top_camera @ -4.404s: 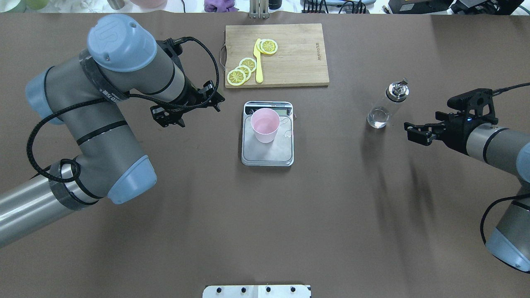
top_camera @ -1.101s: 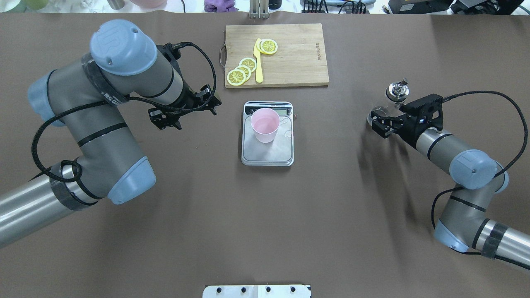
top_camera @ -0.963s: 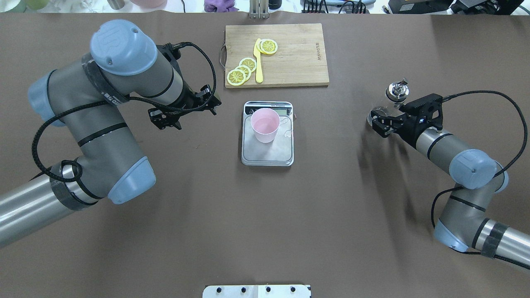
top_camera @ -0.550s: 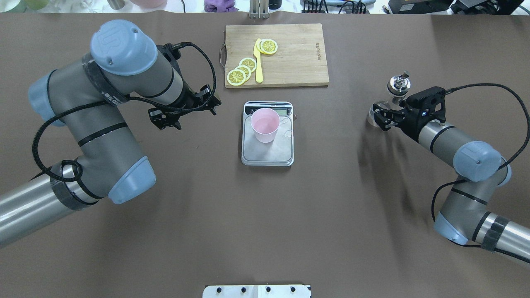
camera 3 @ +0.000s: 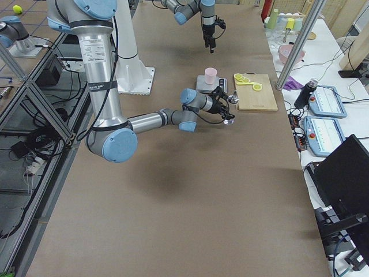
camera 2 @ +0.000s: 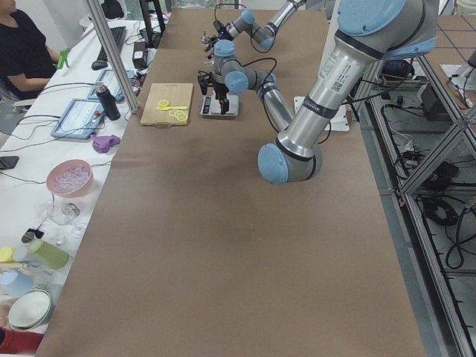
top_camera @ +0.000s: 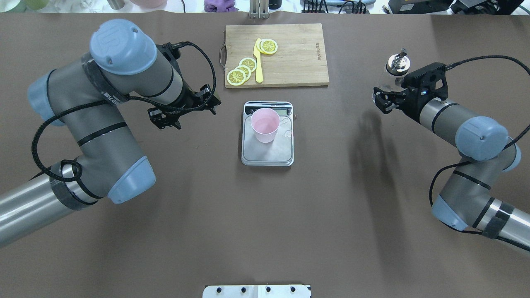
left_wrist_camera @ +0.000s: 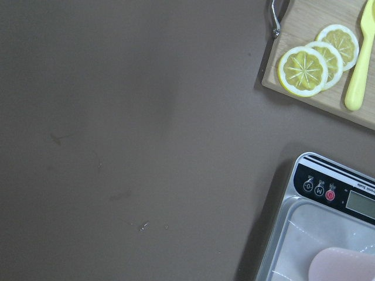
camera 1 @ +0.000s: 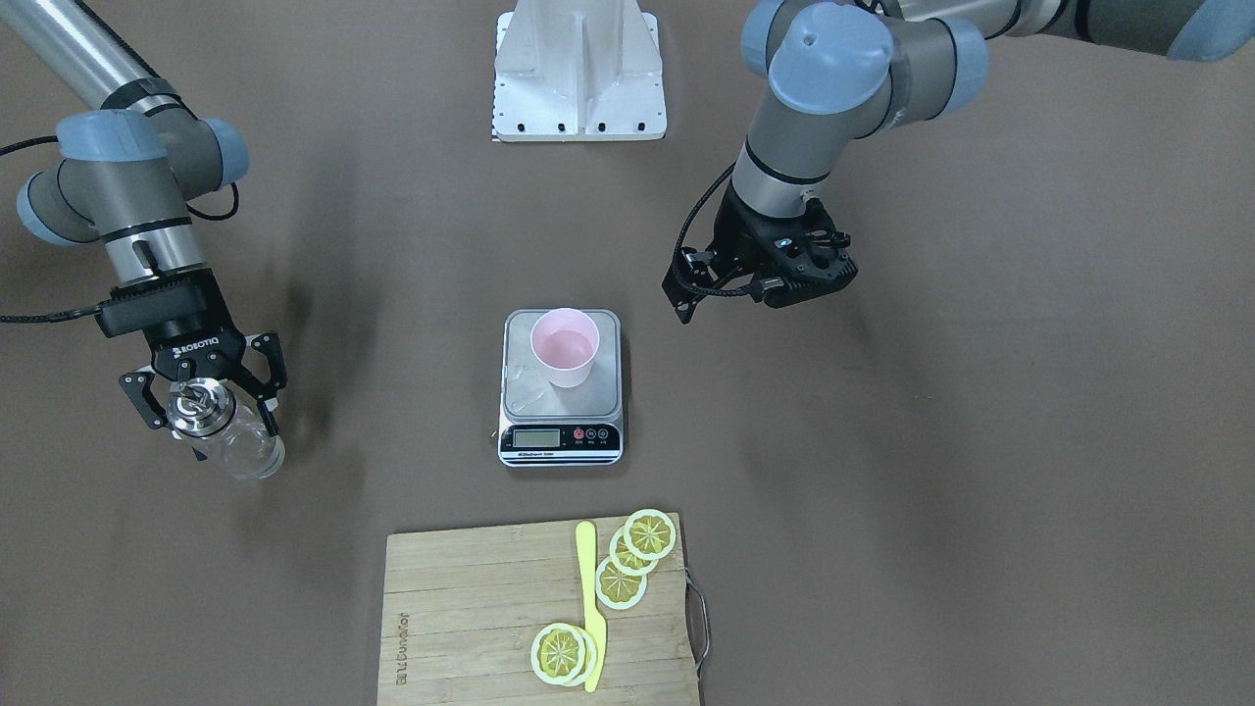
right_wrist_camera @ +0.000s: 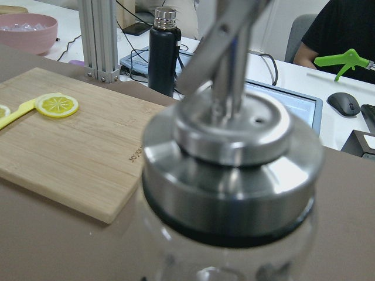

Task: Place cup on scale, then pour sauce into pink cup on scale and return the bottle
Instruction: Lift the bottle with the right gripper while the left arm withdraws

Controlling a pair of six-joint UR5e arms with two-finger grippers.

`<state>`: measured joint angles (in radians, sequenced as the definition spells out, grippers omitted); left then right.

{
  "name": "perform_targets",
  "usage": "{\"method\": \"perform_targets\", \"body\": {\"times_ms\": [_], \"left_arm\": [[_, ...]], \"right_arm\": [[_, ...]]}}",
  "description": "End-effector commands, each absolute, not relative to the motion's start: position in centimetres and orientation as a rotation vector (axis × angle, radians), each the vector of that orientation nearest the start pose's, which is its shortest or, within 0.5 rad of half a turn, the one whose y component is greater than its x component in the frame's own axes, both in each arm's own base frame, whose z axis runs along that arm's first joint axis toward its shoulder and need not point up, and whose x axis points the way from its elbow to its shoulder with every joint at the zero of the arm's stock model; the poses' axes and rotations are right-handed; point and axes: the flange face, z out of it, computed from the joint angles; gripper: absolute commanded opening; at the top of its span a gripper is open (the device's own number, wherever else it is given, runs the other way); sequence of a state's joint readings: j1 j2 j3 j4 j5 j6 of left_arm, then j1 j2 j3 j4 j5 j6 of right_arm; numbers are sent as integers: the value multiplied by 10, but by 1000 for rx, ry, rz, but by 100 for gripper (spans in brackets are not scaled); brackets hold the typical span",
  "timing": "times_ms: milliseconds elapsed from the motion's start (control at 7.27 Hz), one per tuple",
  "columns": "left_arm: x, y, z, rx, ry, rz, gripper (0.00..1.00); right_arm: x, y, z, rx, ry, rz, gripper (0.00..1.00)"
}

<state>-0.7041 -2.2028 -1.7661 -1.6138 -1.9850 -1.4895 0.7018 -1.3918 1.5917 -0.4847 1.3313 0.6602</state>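
The pink cup [top_camera: 265,124] stands upright on the scale [top_camera: 269,154], also seen from the front [camera 1: 564,348] on the steel platform [camera 1: 523,392]. My right gripper [top_camera: 387,94] is shut on the clear glass bottle [top_camera: 396,63] and holds it above the table, to the scale's right. The front view shows its fingers around the bottle [camera 1: 243,451] below the metal cap. The cap fills the right wrist view [right_wrist_camera: 231,158]. My left gripper [top_camera: 182,112] hangs empty and open left of the scale. The left wrist view shows the scale's corner [left_wrist_camera: 304,234] and part of the cup.
A wooden cutting board [top_camera: 290,58] with lemon slices [top_camera: 242,70] and a yellow knife [top_camera: 258,62] lies behind the scale. A white mount plate [top_camera: 256,291] sits at the table's near edge. Operators' desks with bowls and bottles lie beyond the far edge.
My right gripper reached the bottle, shut on it and lifted it off the table, carrying it a little toward the far side. The left arm, cup and scale stayed in place.
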Motion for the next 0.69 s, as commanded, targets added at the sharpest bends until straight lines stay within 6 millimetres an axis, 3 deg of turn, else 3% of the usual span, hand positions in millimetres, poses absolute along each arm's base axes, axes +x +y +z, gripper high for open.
{"method": "perform_targets", "body": {"times_ms": [0,138,275,550], "left_arm": [[435,-492,199,-30,947,-396,98],[436,-492,199,-30,945,-396,98],[435,-493,199,-29,947,-397,98],[431,-495,198,3,948,-348,98]], "right_arm": [[-345,-486,354,1065,-687,-25,0],[-347,-463,315,1066,-719,-52,0],[-349,-453,293,1055,-674,-130,0],[-358,-445,276,1143,-503,-283,0]]}}
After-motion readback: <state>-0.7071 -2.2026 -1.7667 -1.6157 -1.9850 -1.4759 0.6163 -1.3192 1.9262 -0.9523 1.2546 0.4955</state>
